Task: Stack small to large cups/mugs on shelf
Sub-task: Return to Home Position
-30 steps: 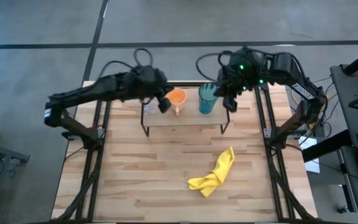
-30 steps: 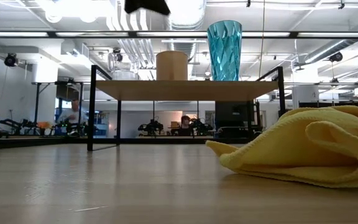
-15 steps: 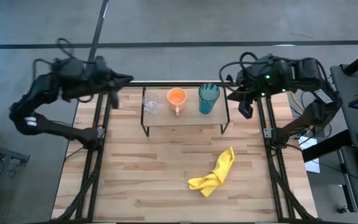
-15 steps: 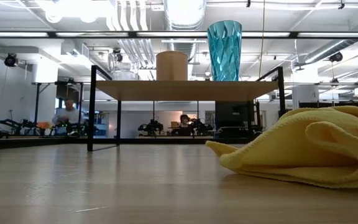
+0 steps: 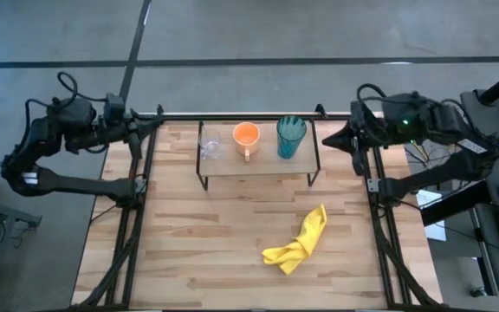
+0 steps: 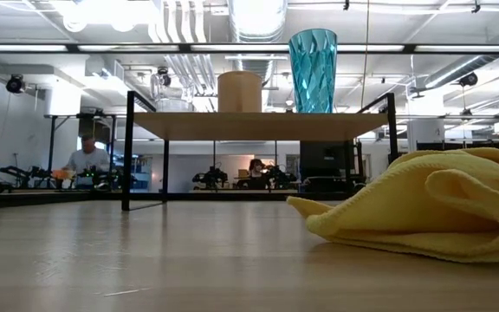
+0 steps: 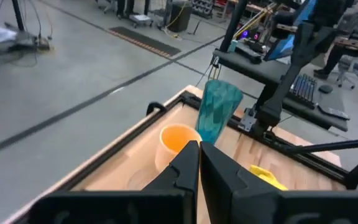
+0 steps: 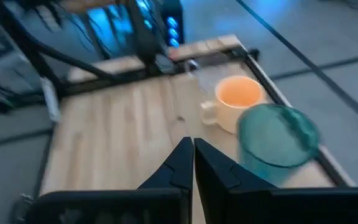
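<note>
On the light-wood shelf (image 5: 258, 162) at the table's far side stand three vessels in a row: a small clear glass cup (image 5: 210, 145), an orange handled mug (image 5: 246, 137) and a teal tumbler (image 5: 289, 138). In the low view the mug (image 6: 239, 91) and tumbler (image 6: 313, 69) stand upright on the shelf board (image 6: 258, 126). My left gripper (image 7: 199, 163) is shut and empty, over the table's far left corner (image 5: 150, 124). My right gripper (image 8: 191, 158) is shut and empty, over the table near the far right corner (image 5: 334, 137).
A crumpled yellow cloth (image 5: 300, 241) lies on the tabletop nearer the front, right of centre, and fills the right of the low view (image 6: 423, 204). Black frame rails (image 5: 137, 199) run along both table sides. People sit far off in the room behind (image 6: 85, 158).
Both arms have drawn back from the shelf: my left gripper has gone from the mug toward the table's far left corner, my right gripper from the tumbler toward the far right edge. The three vessels have stayed in place.
</note>
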{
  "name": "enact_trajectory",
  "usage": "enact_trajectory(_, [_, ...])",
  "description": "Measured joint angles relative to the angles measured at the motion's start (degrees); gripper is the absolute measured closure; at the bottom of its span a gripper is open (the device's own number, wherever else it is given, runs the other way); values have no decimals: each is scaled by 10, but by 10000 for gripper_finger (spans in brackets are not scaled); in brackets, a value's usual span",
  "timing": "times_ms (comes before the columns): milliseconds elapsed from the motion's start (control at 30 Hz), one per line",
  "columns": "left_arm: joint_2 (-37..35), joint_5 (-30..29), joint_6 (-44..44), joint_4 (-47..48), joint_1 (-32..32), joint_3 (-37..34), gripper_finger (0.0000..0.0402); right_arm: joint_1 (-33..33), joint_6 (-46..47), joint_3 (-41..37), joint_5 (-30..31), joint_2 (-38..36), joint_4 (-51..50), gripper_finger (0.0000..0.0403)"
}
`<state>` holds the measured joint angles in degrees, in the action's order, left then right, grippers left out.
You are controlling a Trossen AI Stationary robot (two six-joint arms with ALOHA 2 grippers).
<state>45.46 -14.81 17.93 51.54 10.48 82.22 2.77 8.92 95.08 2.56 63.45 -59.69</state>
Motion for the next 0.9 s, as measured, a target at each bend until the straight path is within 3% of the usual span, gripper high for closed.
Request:
enact_trajectory(233, [-90, 39, 12, -113, 0, -121, 402, -19, 28, -197, -101, -127, 225, 394])
enact_trajectory(767, [-267, 57, 26, -202, 0, -321, 402, -40, 50, -505, -139, -317, 506, 394])
enact_trajectory(900, [-305, 73, 27, -211, 0, -358, 402, -40, 65, -557, -152, -343, 533, 394])
